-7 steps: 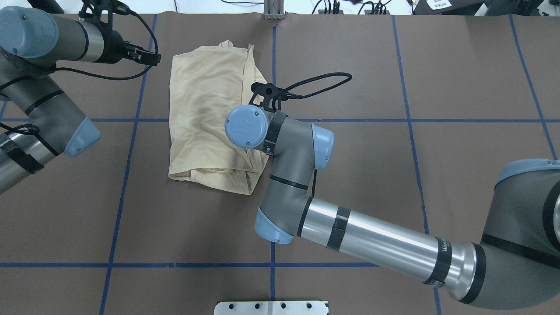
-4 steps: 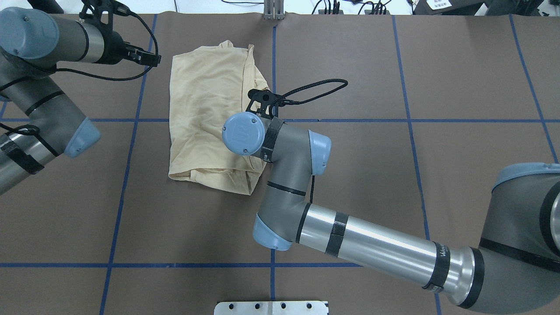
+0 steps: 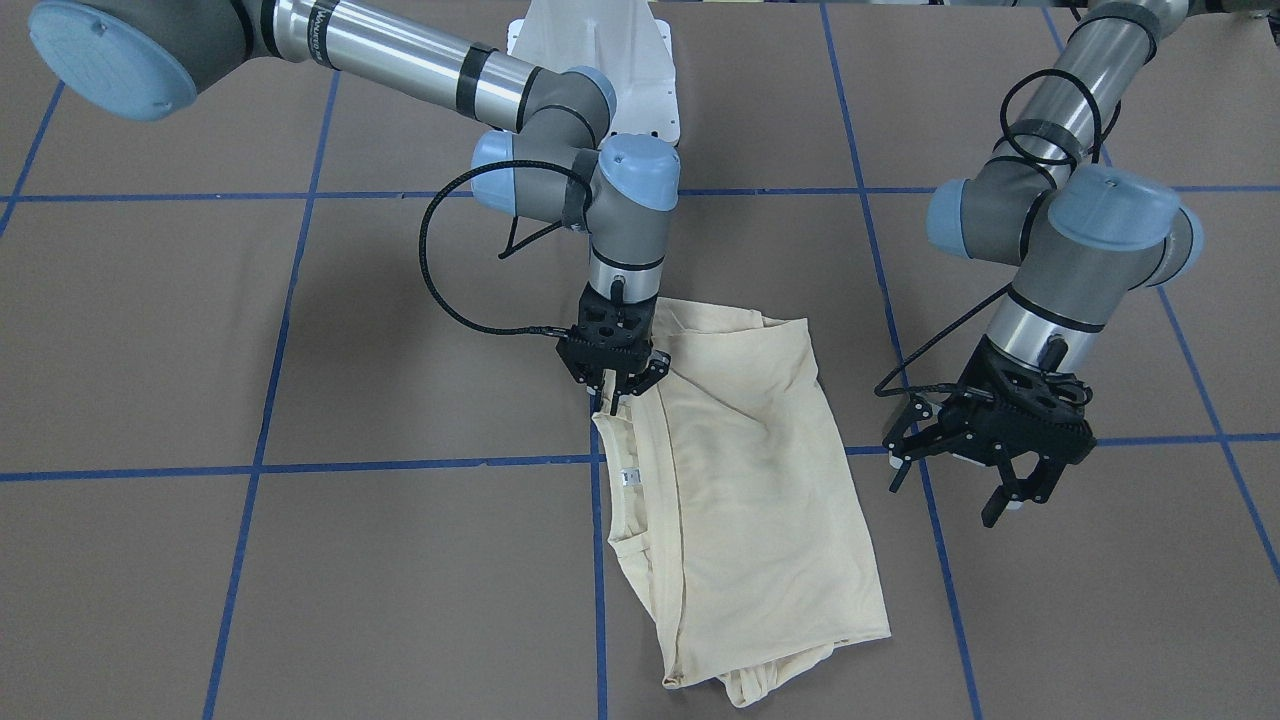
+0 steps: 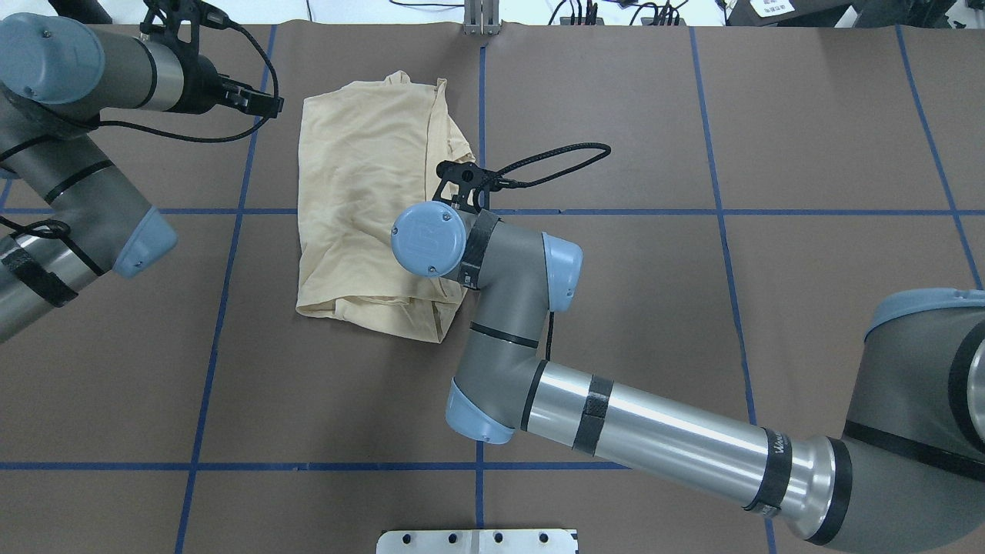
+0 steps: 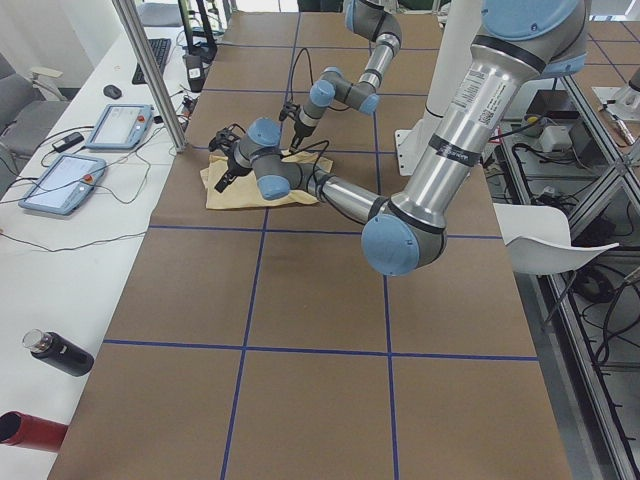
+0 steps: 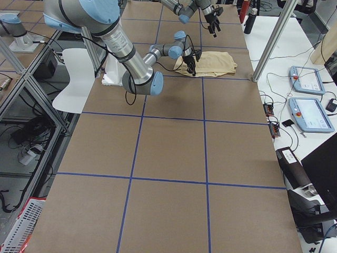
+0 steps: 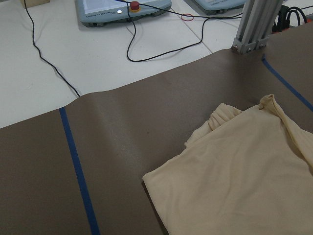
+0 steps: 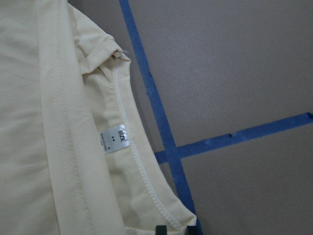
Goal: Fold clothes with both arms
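T-shirt (image 3: pixel 745 480), pale cream, lies folded on the desk (image 3: pixel 300 580), toward its far edge from the robot. I see the right claw (image 3: pixel 612 392) closing on the collar edge, just by the white neck label (image 8: pixel 113 141) reading "SIZE". My left claw (image 3: pixel 1012 490) hangs spread beside the shirt, above bare desk, not touching it.
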`<state>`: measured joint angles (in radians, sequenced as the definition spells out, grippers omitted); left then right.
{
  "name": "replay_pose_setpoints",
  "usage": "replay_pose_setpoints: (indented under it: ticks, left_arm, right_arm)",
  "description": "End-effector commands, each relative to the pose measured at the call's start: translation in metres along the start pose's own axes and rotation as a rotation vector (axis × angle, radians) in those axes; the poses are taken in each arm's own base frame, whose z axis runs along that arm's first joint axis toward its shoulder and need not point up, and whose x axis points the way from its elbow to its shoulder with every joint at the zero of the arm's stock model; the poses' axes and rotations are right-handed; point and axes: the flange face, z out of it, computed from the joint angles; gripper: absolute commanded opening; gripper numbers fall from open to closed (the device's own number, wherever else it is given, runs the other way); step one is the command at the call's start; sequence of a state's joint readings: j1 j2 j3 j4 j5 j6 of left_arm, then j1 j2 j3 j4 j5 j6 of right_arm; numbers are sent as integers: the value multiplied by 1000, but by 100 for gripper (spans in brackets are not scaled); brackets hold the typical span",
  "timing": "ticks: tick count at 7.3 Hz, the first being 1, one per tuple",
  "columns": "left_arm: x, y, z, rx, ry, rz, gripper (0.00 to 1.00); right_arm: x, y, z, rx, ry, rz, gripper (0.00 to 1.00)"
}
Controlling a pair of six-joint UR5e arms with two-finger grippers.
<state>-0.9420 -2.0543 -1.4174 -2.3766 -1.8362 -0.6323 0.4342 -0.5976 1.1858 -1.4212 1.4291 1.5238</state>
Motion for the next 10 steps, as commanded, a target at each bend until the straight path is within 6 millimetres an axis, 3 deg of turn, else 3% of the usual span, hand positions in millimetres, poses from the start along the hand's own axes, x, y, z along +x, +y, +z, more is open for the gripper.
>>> replay_pose_setpoints:
  ticks: [1, 2, 4, 6, 8, 9, 10]
  left_arm:
    - [1, -1, 0, 2, 1, -4, 100]
    - [1, -1, 0, 2, 1, -4, 100]
    - [1, -1, 0, 2, 1, -5, 100]
    - [6, 2, 1, -1, 10, -26, 100]
    - [10, 3, 2, -1, 15, -28, 100]
    - [10, 3, 1, 0, 16, -29, 100]
    - [10, 3, 1, 0, 16, -29, 100]
  right_arm:
    - [2, 0, 2, -1, 6, -6, 16]
    - [4, 1, 3, -4, 9, -7, 0]
    - [27, 0, -7, -9, 0, -6, 0]
    - [104, 4, -44, -15, -12, -25, 0]
    - [163, 43, -66, -25, -26, -72, 0]
    - [182, 66, -70, -8, -28, -99, 0]
    - [192, 77, -65, -10, -16, -115, 0]
